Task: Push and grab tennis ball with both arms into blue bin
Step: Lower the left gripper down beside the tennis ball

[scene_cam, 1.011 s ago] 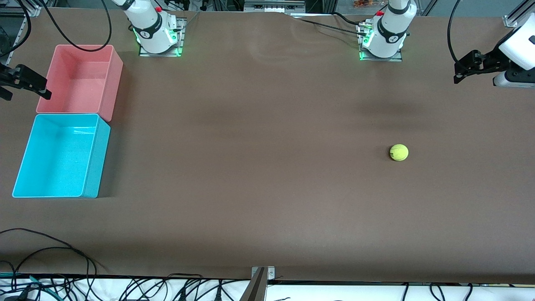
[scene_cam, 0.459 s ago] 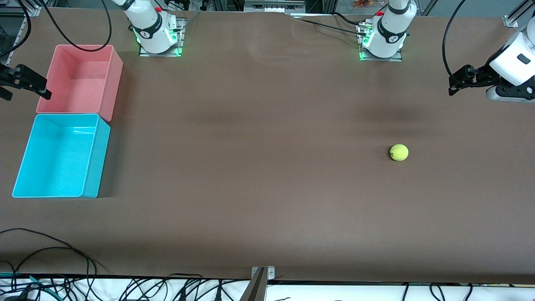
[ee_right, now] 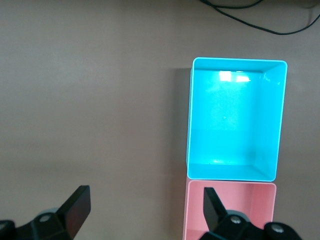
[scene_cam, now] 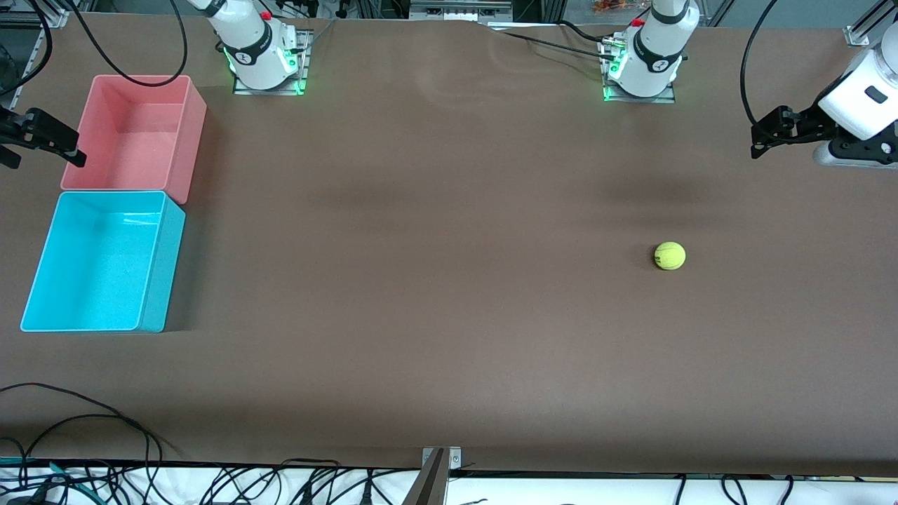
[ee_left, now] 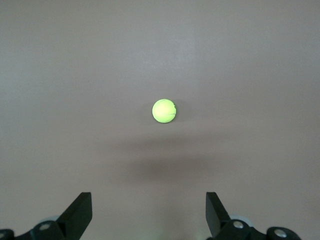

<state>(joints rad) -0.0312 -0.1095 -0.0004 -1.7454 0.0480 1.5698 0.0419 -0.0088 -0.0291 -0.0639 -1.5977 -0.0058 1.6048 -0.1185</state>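
Resting alone on the brown bench (scene_cam: 435, 294), one tennis ball (scene_cam: 669, 255) lies toward the left arm's end, well apart from everything else; a dark mark shows on its side. In the left wrist view the ball (ee_left: 164, 110) sits on bare bench between and ahead of the two fingertips.

Two bins stand at the right arm's end, touching along one short side: one blue bin (scene_cam: 98, 261), nearer the front camera, and one pink bin (scene_cam: 137, 133), farther from it. Both are empty and upright (the right wrist view shows the blue bin (ee_right: 235, 119) and the pink bin (ee_right: 230, 207) from above, edge to edge).

Two arms are present, each rising from a green-lit base: the right arm's base (scene_cam: 263, 59) and the left arm's base (scene_cam: 642, 66) stand along the edge of the bench farthest from the front camera.

The left hand (scene_cam: 768, 133) hangs in the air over the bench at the left arm's end, apart from the ball; its two fingers (ee_left: 79, 214) are spread wide, with nothing between them.

The right hand (scene_cam: 42, 140) hangs over the bench just beside the pink bin; its two fingers (ee_right: 75, 206) are likewise spread wide and empty.

Several black cables (scene_cam: 105, 428) lie along the bench edge nearest the front camera.
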